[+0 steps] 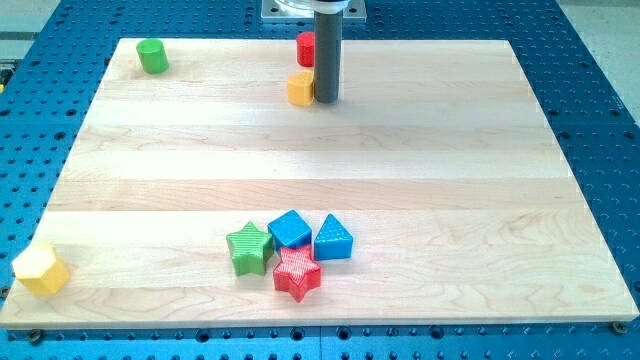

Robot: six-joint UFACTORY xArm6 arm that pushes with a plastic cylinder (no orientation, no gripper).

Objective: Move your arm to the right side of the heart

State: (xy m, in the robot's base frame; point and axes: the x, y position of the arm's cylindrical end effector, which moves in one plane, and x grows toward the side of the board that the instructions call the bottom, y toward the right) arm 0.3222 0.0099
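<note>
My tip (327, 99) sits just right of the orange heart (300, 89), touching or nearly; no gripper here, nothing held.

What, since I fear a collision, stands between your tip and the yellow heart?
Nothing visible. My tip stands right beside the yellow heart, on the view's right; the red block sits above them, not between.
</note>
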